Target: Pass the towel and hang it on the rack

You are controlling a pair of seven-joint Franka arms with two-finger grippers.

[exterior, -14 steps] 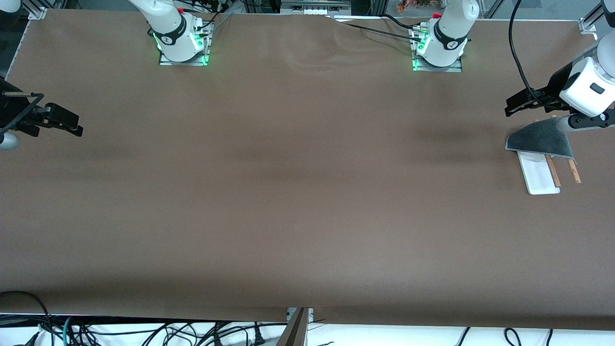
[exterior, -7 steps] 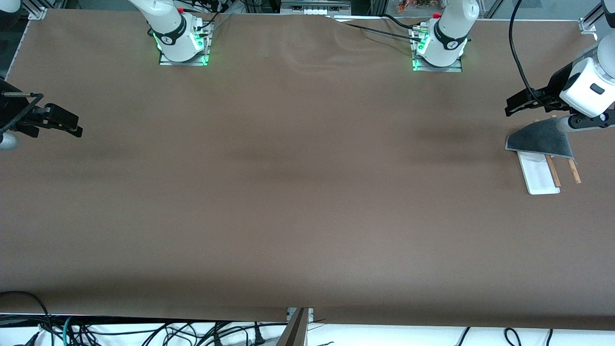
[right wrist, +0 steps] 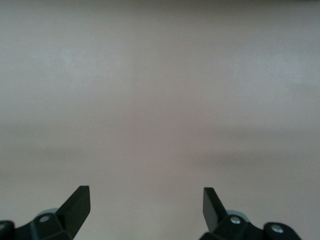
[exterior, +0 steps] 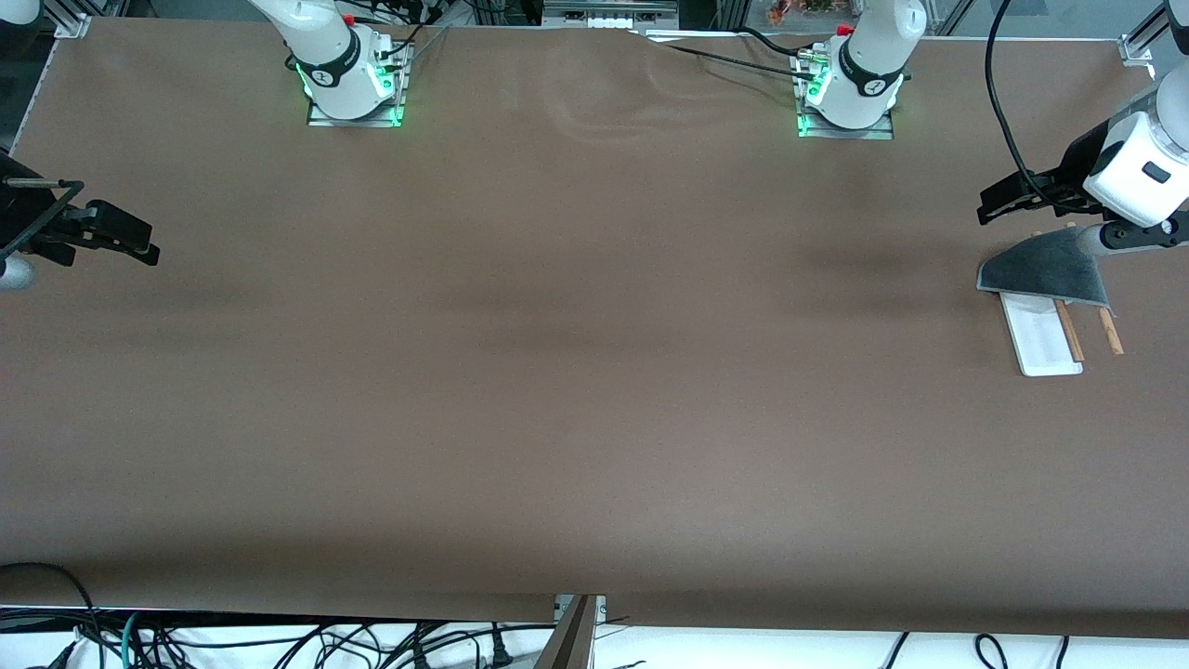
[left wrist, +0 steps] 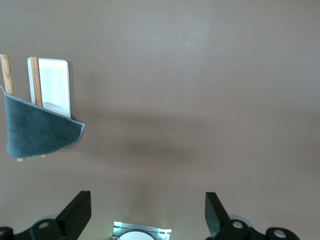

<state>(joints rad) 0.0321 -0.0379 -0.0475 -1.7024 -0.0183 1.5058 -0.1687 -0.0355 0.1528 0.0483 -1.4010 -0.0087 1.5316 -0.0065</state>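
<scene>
Nothing moved; towel [exterior: 1045, 268] grey-face-up, draped over rack [exterior: 1045, 339] rods.

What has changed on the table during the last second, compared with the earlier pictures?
Nothing visibly changed. The towel hangs over the rack at the left arm's end of the table as before, the left gripper stays open in the air beside it, and the right gripper still waits open at its own end.
</scene>
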